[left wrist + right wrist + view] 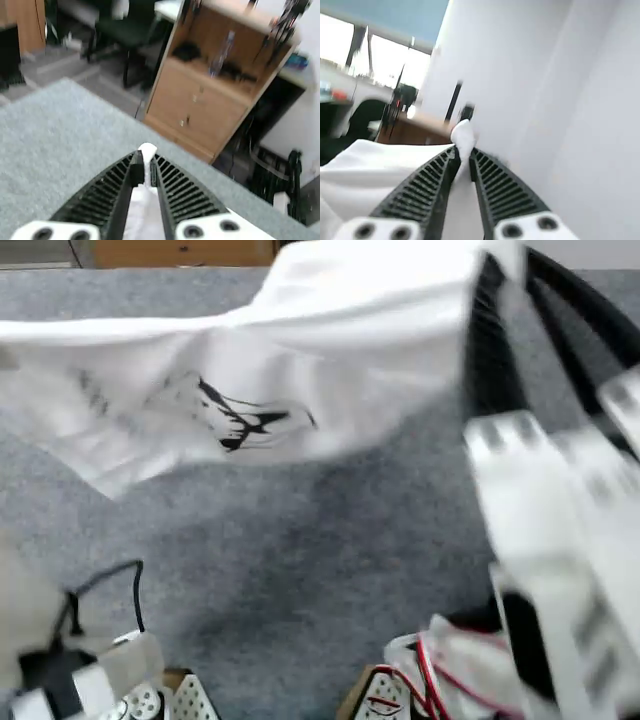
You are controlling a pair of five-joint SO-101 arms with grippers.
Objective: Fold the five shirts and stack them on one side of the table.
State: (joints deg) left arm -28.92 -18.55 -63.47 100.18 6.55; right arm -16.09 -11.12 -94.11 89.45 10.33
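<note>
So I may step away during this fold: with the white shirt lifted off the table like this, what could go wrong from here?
The left gripper and right gripper each pinch just a small tuft of the white shirt, so a corner might slip free. The shirt hangs slack over the table, so it may land creased. Its lower corner could also catch the black cable near the table's front edge.
</note>
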